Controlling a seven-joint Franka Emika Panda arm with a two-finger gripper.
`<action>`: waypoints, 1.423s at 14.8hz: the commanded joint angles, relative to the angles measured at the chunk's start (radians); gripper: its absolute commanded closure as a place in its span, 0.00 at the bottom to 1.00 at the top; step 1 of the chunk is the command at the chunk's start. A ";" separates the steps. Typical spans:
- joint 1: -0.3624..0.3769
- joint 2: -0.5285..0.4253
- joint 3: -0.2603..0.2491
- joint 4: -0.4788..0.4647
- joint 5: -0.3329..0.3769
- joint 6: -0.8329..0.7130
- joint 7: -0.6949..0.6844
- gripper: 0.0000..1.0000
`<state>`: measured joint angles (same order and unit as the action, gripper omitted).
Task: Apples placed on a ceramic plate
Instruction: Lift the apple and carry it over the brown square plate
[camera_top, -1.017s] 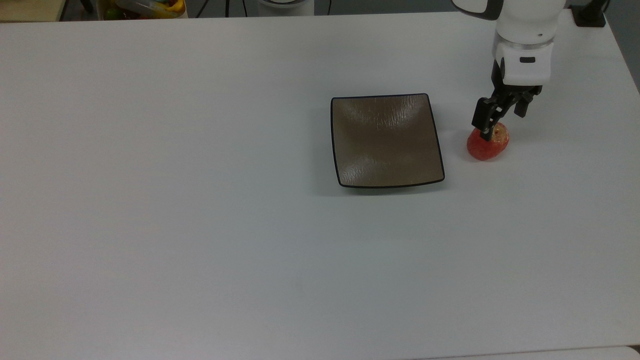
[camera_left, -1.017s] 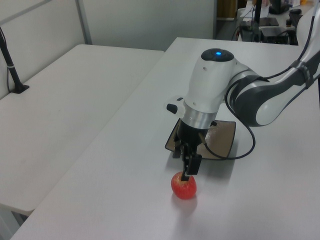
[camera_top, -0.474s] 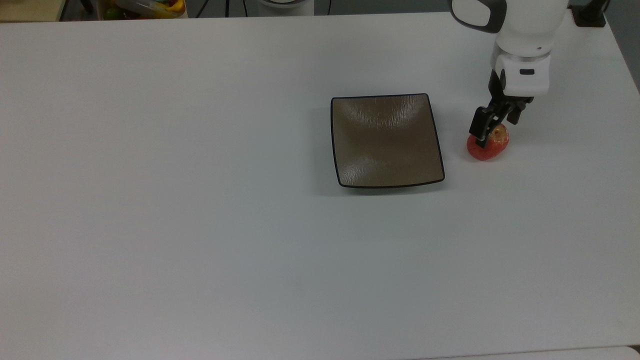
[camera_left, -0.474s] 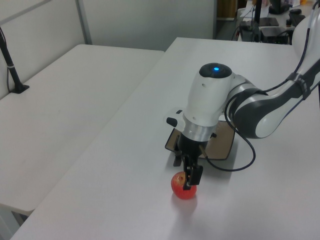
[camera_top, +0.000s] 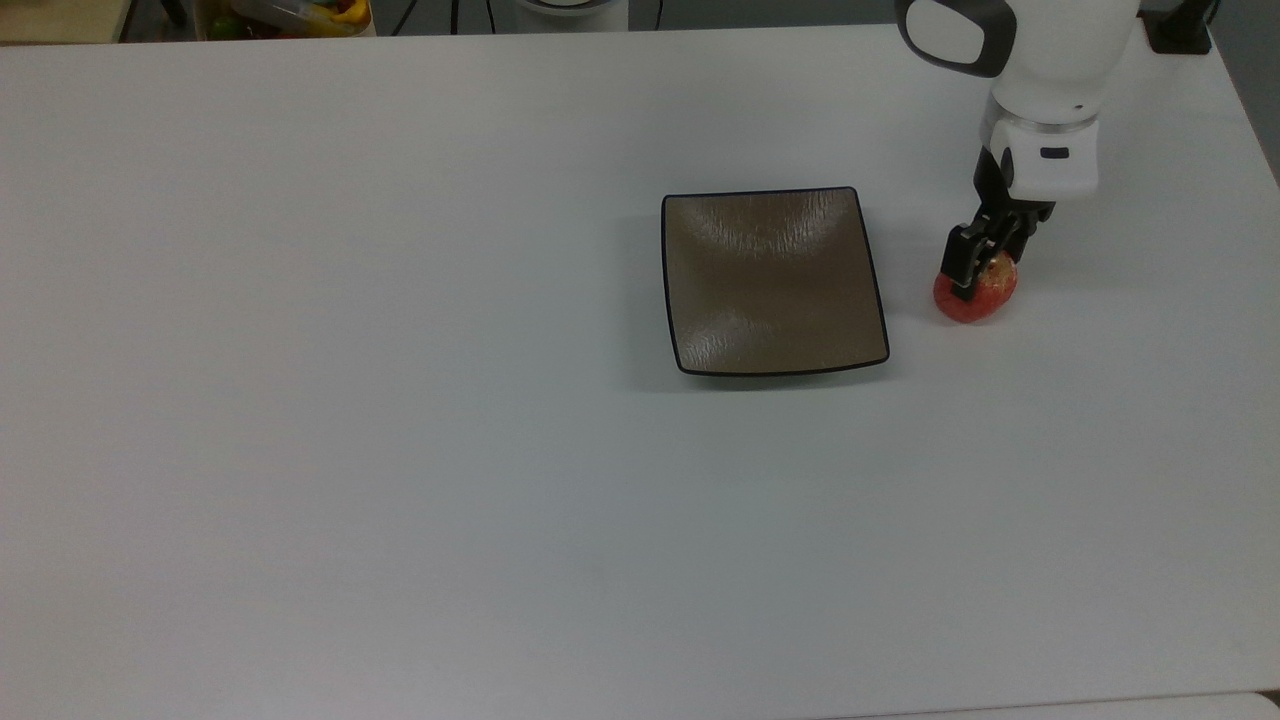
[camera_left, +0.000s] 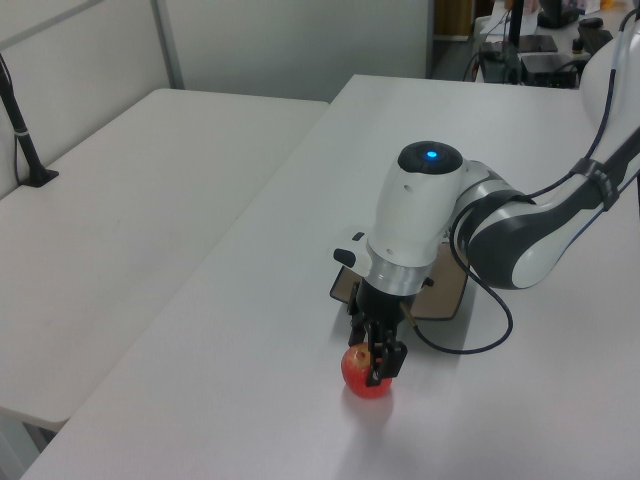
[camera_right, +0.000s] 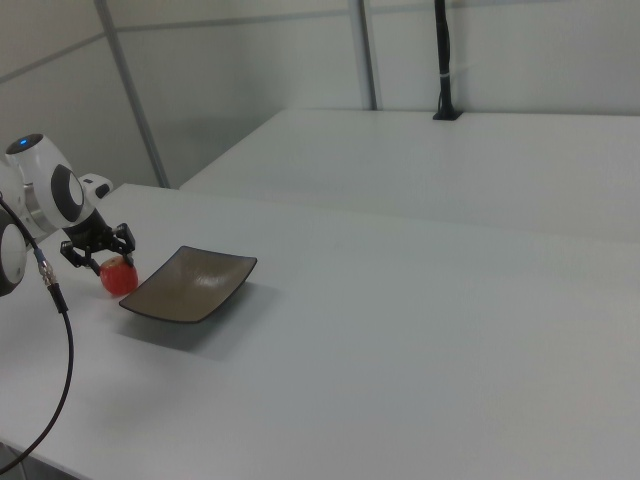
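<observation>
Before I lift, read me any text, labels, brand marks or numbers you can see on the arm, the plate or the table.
None readable.
Arm: a small dark mark on the white wrist housing is too small to read; a blue light glows on the joint cap, no lettering.
Ceramic plate: plain glossy brown, no print.
Apple, under the tool: no sticker seen.
Table: no markings.

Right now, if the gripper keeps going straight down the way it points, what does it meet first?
The apple. The gripper points down with its fingers already straddling the apple's top, so the palm would likely press onto the fruit, then the table beneath. The plate lies aside, out of that line.
</observation>
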<state>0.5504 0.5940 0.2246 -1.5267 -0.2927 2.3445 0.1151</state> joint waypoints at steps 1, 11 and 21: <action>0.016 0.012 -0.007 0.013 -0.034 0.018 0.052 0.54; -0.030 -0.095 -0.007 -0.004 -0.031 0.013 0.090 0.53; -0.176 -0.273 -0.007 -0.151 -0.020 -0.060 0.081 0.50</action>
<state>0.4112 0.3811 0.2207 -1.5927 -0.3059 2.3340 0.1818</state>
